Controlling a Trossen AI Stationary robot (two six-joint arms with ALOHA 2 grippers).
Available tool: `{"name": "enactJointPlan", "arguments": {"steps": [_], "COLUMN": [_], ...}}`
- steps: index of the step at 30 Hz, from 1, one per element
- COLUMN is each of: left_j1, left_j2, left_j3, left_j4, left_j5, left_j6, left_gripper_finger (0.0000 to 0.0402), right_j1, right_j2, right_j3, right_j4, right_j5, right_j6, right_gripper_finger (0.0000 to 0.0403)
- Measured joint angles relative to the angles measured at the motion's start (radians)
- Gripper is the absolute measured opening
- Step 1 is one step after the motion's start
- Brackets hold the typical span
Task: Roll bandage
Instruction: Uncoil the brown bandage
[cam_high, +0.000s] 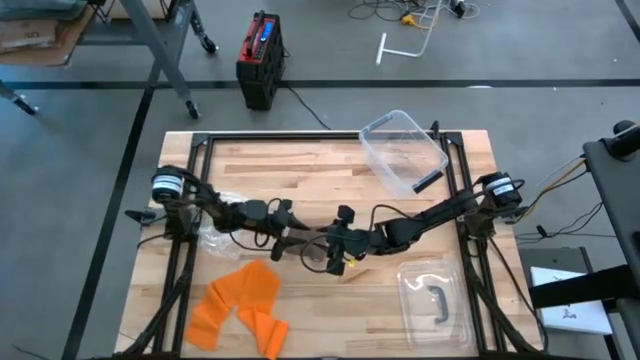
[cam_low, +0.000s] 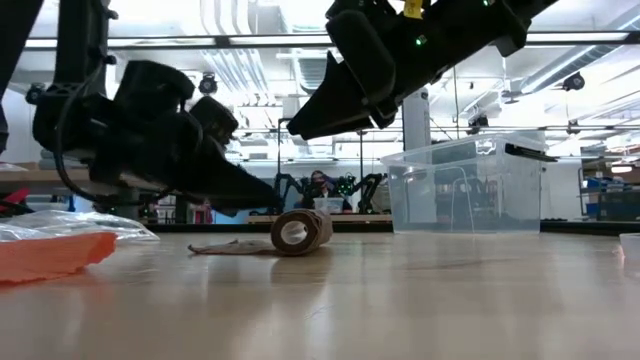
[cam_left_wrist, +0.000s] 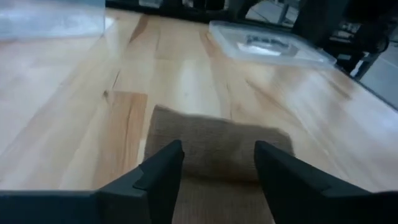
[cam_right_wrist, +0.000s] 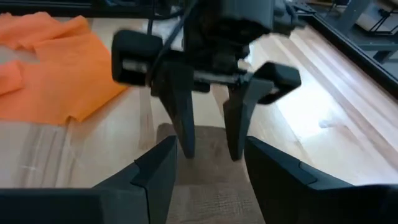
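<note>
Mid-table, slightly toward the near edge, the tan bandage (cam_low: 300, 232) lies as a partly wound roll w/ a flat loose tail running out to its left in the low view. The roll sits on the wood, its open core facing the low cam, so its long axis runs roughly near–far.

Left gripper (cam_left_wrist: 217, 168) is right at it: the roll lies just ahead of the fingertips, crosswise to them, and the unrolled strip passes under and between the two fingers. Fingers are parted a moderate amt and clamp nothing; whether they press the tail down, can't tell.

Right gripper (cam_right_wrist: 208, 168) comes in from the opposite side, facing the left one across the bandage, w/ the strip showing between its fingers too. In the low view it hangs above the roll, not touching. Fingers part-open, empty.

Judgement: left arm is the nearer and lower one. Next move prob turns on pushing the roll along the tail, i.e. square to the roll's axis, while the other gripper steadies the strip. Skewed push = crooked winding.

Off to the near left lies orange cloth (cam_high: 240, 305); a clear bin (cam_high: 403, 150) sits far right.
</note>
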Motion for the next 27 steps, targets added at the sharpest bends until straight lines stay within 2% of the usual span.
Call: {"name": "enactJointPlan", "arguments": {"steps": [6,18,27], "left_j1": [0.004,0.000,0.000], "left_j2": [0.009,0.013,0.013], "left_j3": [0.015,0.074,0.082], "left_j4": [0.002,-0.113,-0.185], "left_j5": [0.001,0.037,0.028], "left_j6": [0.017,0.048,0.071], "left_gripper_finger": [0.0214,0.0197,0.0203], "right_j1": [0.000,0.000,0.000], "right_j2": [0.000,0.002,0.003], "right_j3": [-0.002,-0.002,-0.002], "right_j4": [-0.005,-0.007,-0.007], "right_j5": [0.001,0.001,0.001], "right_j6": [0.000,0.000,0.004], "right_gripper_finger": [0.0183,0.0183,0.0183]}}
